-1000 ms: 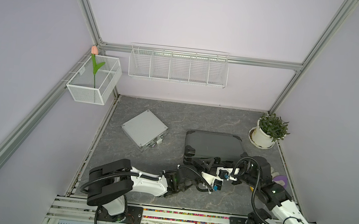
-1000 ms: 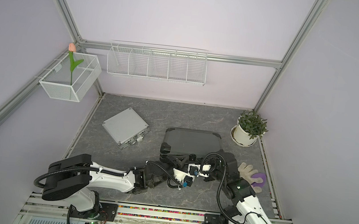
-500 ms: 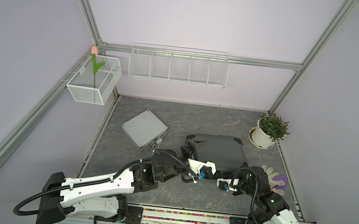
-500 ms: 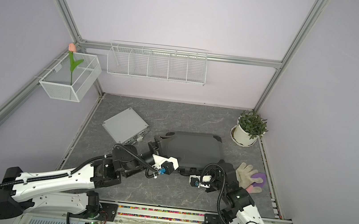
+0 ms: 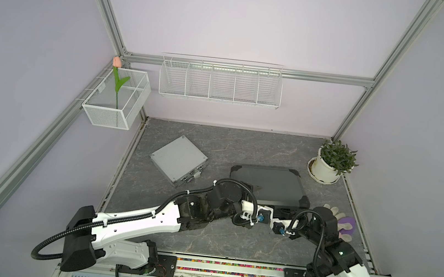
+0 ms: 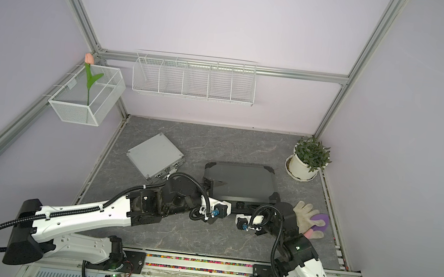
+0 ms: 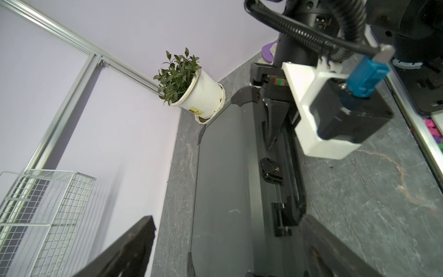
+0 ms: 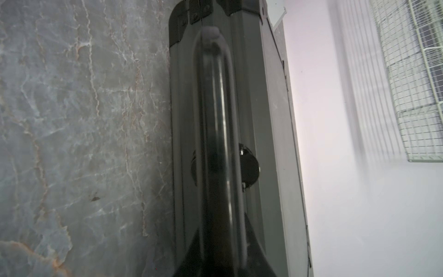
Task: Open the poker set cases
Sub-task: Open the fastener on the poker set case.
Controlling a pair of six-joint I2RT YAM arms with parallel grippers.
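My right gripper (image 8: 211,43) held the case's handle, one dark, glossy, blurred bar, running from six o'clock up to twelve with the jaws closed on it. Behind it lay the dark case (image 8: 268,120), seen along its narrow front edge, which stretched away toward twelve. A round black latch (image 8: 250,167) peeked out from behind the bar's middle, on its three o'clock side. A black corner cap (image 8: 179,26) sat at eleven. The marble tabletop (image 8: 72,120) filled nine o'clock and the lilac wall (image 8: 347,191) filled three. A white wire basket (image 8: 417,84) hung blurred at two.

Two cases (image 5: 178,158) (image 5: 270,182), two wire baskets (image 5: 218,98) (image 5: 108,118), one plant (image 5: 336,156), one tulip (image 5: 117,61), one glove (image 6: 303,216)
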